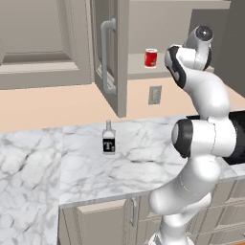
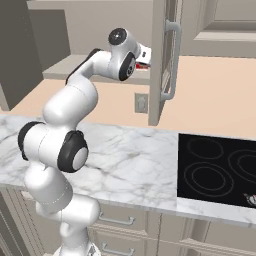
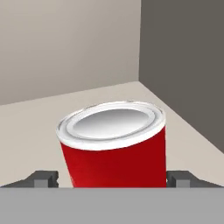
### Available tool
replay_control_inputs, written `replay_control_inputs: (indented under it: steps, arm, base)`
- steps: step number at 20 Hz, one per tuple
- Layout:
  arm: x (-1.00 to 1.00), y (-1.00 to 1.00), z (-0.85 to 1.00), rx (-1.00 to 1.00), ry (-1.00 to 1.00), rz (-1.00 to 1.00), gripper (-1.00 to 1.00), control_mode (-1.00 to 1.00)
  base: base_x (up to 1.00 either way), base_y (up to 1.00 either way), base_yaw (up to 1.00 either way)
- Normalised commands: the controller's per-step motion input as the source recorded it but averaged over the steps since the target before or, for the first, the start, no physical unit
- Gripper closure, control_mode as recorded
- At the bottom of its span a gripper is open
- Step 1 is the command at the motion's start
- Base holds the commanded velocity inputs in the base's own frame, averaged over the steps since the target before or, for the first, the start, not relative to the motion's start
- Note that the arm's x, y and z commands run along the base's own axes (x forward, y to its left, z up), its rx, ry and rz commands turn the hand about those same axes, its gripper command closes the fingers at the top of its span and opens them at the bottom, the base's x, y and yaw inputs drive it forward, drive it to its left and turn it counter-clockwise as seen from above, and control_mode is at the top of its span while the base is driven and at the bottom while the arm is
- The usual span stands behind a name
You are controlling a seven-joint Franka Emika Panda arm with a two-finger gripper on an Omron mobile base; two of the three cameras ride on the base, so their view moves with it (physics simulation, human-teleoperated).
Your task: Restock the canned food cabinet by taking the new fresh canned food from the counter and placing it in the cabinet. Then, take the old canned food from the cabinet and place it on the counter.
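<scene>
Pincer [image 3: 112, 178] sits with its two dark tips apart, one on each side of a red can [image 3: 114, 146] — the can is between them, low in the hand view. Whether the pads actually touch the can wall I cannot tell; small gaps seem to show on both sides. Can stands upright on the plain pale shelf [image 3: 39, 118] inside the cabinet [image 1: 111, 57], silver lid up, near the inner corner where the back wall meets the darker side wall.

From the left base view, the can [image 1: 151, 58] stands on the shelf to the right of the open panelled door, whose long curved grey bar handle [image 1: 106, 55] faces me. My arm reaches up toward that shelf. In the right base view my wrist is at the shelf edge just beside the door [image 2: 161, 55], with a sliver of red showing behind it.

Below — the counter [image 1: 72, 162], white marble with grey veining. A small clear bottle [image 1: 109, 138] with a dark label stands upright on it, well apart from the cabinet shelf. Black stovetop [image 2: 217, 167] lies flush in the counter to my right.
</scene>
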Motion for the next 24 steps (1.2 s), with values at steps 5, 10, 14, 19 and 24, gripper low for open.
replay_control_inputs:
  steps: [5,10,14,19,24]
  arm:
    - [0.02,-0.01,0.00,0.00,-0.01,0.00,1.00,-1.00]
    - [-0.16,0.00,0.00,0.00,-0.01,0.00,1.00,-1.00]
    - [-0.98,0.00,0.00,0.00,-0.20,0.08,1.00,-1.00]
    - [-1.00,0.00,0.30,0.00,-0.31,0.12,1.00,-1.00]
    - [-1.00,0.01,0.47,-0.03,-0.17,0.13,1.00,-1.00]
  base:
    - [0.00,0.00,0.00]
    - [0.00,0.00,0.00]
    - [0.00,0.00,0.00]
    - [0.00,0.00,0.00]
    - [0.00,0.00,0.00]
